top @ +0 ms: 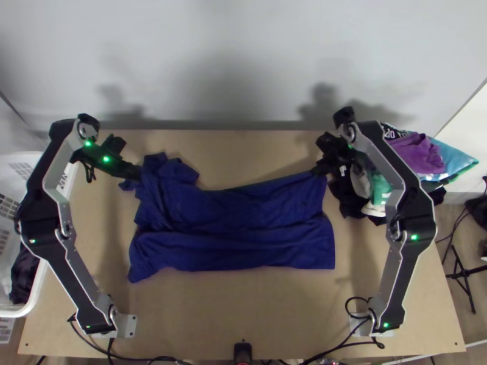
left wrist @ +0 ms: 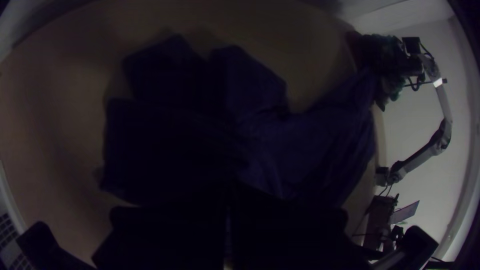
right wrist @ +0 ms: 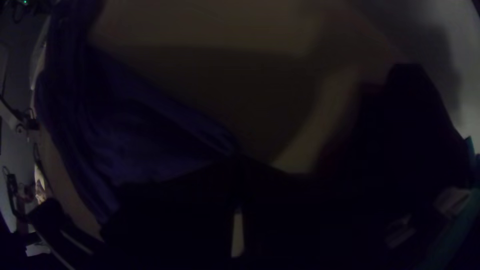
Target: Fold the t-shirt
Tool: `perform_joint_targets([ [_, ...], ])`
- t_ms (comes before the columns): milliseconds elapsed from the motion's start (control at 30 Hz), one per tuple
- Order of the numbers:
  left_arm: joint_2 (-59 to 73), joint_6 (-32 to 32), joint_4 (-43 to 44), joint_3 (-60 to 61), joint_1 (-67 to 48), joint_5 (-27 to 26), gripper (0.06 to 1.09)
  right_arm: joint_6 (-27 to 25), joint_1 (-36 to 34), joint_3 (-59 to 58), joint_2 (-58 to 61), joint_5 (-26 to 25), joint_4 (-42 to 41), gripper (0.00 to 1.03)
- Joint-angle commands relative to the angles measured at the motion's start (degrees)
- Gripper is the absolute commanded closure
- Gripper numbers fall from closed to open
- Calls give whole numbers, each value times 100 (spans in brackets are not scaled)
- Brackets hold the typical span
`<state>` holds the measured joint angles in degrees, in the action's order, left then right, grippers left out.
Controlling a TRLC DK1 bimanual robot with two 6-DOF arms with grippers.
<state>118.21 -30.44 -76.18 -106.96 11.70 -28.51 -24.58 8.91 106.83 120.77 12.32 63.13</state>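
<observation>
The blue t-shirt lies rumpled on the counter mid-frame, its upper-left part clenched by the left end effector and its upper-right corner by the right end effector, probably so both can tension that edge for folding.

Top view. Left edge: white basket, cut off by the frame; dark cloth inside, its shape indistinct. Right: pile of clothes, partly concealed by the right arm. Far right: black stand, truncated by the frame. Bottom centre: black device, lower end cropped.

Left wrist view. Lower centre: t-shirt, its gripped portion obscured in shadow at the left claw.

Right wrist view. Lower centre: fingertips of the right claw, indistinct in darkness; at right, the pile's outlines blur into shadow.
</observation>
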Motion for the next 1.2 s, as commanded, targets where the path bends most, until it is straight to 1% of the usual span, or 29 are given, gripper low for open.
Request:
perform_joint_targets([
  [0,-62,-68,-90,-9,209,-128,105,-82,-311,-136,-106,34,208,100],
  [33,-106,-94,-81,-9,218,-137,105,-47,-363,-136,-194,148,155,100],
  [67,-193,-129,-81,-1,209,-181,105,-21,-390,-162,-326,403,111,100],
  [100,-308,-182,-90,26,192,-339,105,-21,-372,-188,-467,640,111,100],
  [200,-554,-507,-450,52,51,-374,105,-161,-188,-320,-766,667,182,100],
  [367,-940,-674,-556,175,218,-330,105,-196,-513,-347,-1020,667,384,100],
  [467,-1257,-991,-573,518,113,-322,105,-654,-495,-347,-1029,667,955,100],
  [533,-1477,-1210,-573,746,-1,-322,105,-864,-407,-320,-1038,676,1351,100],
  [600,-1626,-1254,-573,878,-107,-322,105,-1102,-231,-373,-1100,702,1773,100],
  [667,-1819,-1272,-582,984,-195,-322,105,-1207,-38,-619,-1319,693,1799,100],
  [833,-2514,-1659,-582,1177,-406,-330,104,-1497,234,-1067,-1776,667,1896,100],
  [967,-3067,-2089,-582,1256,-652,-330,104,-1866,560,-1428,-1952,640,1957,100],
  [1100,-3401,-2661,-591,1353,-793,-313,104,-2394,762,-1867,-1961,614,1957,100],
  [1167,-3375,-2731,-591,1423,-854,-269,104,-2552,814,-2096,-1952,561,1966,100],
])
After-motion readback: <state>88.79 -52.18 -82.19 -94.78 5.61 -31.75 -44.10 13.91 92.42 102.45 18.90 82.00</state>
